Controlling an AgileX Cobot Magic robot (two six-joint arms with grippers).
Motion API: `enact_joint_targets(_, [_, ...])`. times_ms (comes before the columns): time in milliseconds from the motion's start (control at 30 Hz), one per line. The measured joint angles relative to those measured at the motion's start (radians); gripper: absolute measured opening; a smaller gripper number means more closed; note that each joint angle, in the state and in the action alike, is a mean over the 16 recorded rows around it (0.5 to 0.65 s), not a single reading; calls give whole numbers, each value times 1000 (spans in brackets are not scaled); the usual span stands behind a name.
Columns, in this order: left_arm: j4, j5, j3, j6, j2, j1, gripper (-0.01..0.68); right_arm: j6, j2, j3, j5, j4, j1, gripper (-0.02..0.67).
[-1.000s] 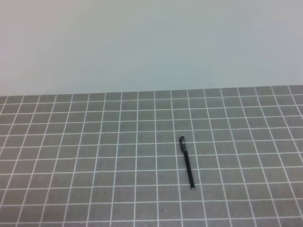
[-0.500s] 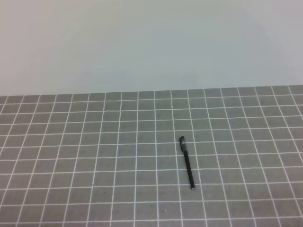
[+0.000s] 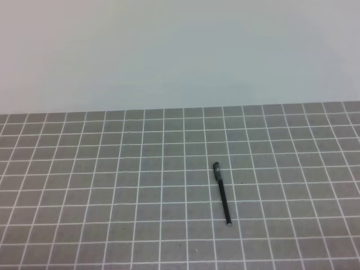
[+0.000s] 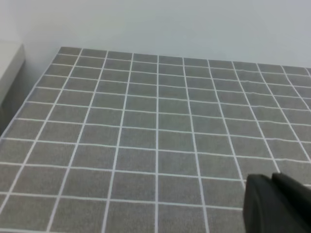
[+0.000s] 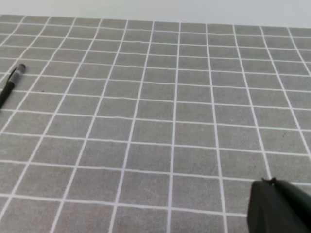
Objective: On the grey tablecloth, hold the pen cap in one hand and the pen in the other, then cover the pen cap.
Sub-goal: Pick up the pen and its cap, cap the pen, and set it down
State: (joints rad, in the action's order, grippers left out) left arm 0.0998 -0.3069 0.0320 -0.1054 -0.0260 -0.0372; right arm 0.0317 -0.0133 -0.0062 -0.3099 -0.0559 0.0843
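Observation:
The pen [image 3: 222,195] lies on the grey tablecloth [image 3: 112,185], right of centre, its silvery tip toward the front. A short thicker dark piece, seemingly the pen cap [image 3: 216,167], sits at its far end; I cannot tell whether it is on the pen or only touching it. The right wrist view shows that far end of the pen [image 5: 10,82] at the left edge. Neither gripper shows in the exterior view. Only a black part of the left gripper [image 4: 277,204] and of the right gripper [image 5: 279,206] shows in each wrist view's lower right corner, above bare cloth.
A pale wall [image 3: 180,50] rises behind the cloth's far edge. In the left wrist view the cloth's left edge [image 4: 29,94] runs beside a pale ledge [image 4: 9,60].

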Motion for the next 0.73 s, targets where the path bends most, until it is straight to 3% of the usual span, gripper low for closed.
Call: enact_joint_targets(733, [3, 3, 6, -19, -2, -12, -2, 0, -1, 2, 0, 0, 0, 3])
